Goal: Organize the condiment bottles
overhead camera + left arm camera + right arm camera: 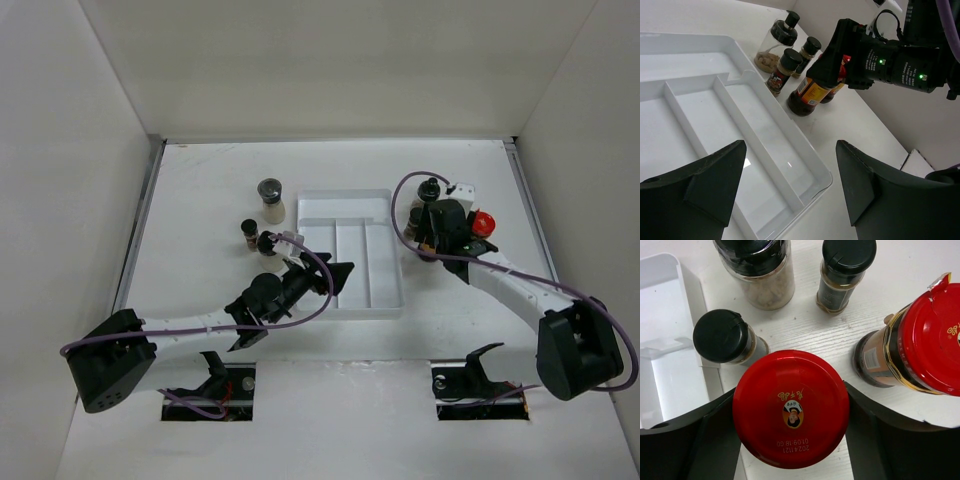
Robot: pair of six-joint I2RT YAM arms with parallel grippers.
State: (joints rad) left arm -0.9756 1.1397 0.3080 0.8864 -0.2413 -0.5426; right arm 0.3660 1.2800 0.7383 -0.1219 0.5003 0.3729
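My right gripper (440, 225) is shut on a red-capped amber jar (791, 407) that stands on the table just right of the white tray; the left wrist view shows its amber body (807, 95) under the gripper. A second red-capped jar (930, 340) stands beside it (484, 222). Two slim black-capped spice bottles (720, 335) (847, 270) and a wider black-lidded jar (760, 275) stand just beyond. A whitish grey-lidded jar (270, 200) and two small black-capped bottles (249, 234) stand left of the tray. My left gripper (340, 272) is open and empty above the tray's middle.
The white divided tray (345, 195) lies mid-table with its long compartments bare (745, 80). White walls close in the table on three sides. A small white cable bracket sits behind the right gripper.
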